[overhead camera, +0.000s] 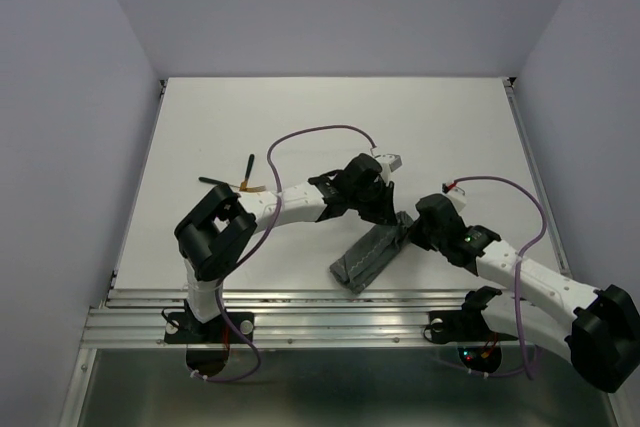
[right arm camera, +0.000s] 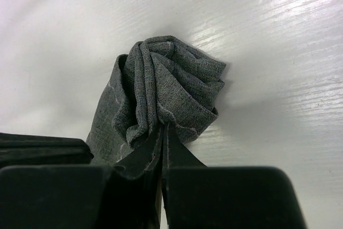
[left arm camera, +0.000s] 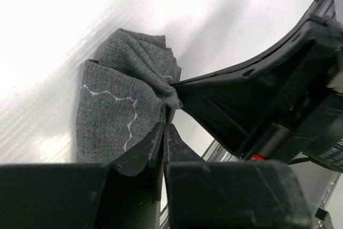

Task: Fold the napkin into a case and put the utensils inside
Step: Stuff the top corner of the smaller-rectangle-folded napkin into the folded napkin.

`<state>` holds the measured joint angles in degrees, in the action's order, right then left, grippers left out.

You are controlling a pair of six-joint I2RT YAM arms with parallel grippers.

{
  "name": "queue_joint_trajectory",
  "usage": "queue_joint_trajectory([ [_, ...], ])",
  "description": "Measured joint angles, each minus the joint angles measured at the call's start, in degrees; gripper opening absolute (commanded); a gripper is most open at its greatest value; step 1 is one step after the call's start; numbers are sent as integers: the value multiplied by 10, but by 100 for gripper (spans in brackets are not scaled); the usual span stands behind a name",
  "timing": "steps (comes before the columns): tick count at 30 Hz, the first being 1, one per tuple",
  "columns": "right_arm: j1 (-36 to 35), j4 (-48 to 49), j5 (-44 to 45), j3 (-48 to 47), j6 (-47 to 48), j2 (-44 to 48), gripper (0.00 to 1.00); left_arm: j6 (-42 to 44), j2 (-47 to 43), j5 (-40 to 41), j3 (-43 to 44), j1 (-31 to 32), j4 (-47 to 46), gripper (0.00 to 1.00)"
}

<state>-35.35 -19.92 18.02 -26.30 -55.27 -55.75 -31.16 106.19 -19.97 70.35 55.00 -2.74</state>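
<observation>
While the table (overhead camera: 330, 117) fills the overhead frame, the napkin (overhead camera: 368, 259) is found low and right of centre, folded down to a narrow strip. Its long axis is laid on a diagonal, from lower left up to upper right. Both arms are gathered at that upper-right end and nowhere else.

The right pincer (right arm camera: 162, 130) is clenched on the bunched end of the cloth, with the folds puckered at its tips. The left pincer (left arm camera: 165, 127) is drawn almost together at the same gathered end, right beside the other's tip. It appears to be just above the cloth, with nothing held in it.

The lower-left end is left free on the table. Any pull or opening of the pouch would therefore be made along that diagonal, it is judged.

The utensils (overhead camera: 243, 185) are spotted well apart, toward the upper left of the frame beyond the left arm's forearm, so they are nearer that arm than the right.
</observation>
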Motion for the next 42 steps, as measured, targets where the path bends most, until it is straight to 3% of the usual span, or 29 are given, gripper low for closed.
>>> queue_joint_trajectory([
  [1,0,0,0,0,0,2,1,0,-6,4,-1,0,-5,0],
  [13,0,-1,0,0,0,4,1,-9,-2,13,-2,-2,-29,0],
  [23,0,-1,0,0,0,3,1,-13,49,-17,0,-4,-40,0],
  [42,0,-2,1,0,0,2,1,-38,65,-56,1,-4,-83,0],
])
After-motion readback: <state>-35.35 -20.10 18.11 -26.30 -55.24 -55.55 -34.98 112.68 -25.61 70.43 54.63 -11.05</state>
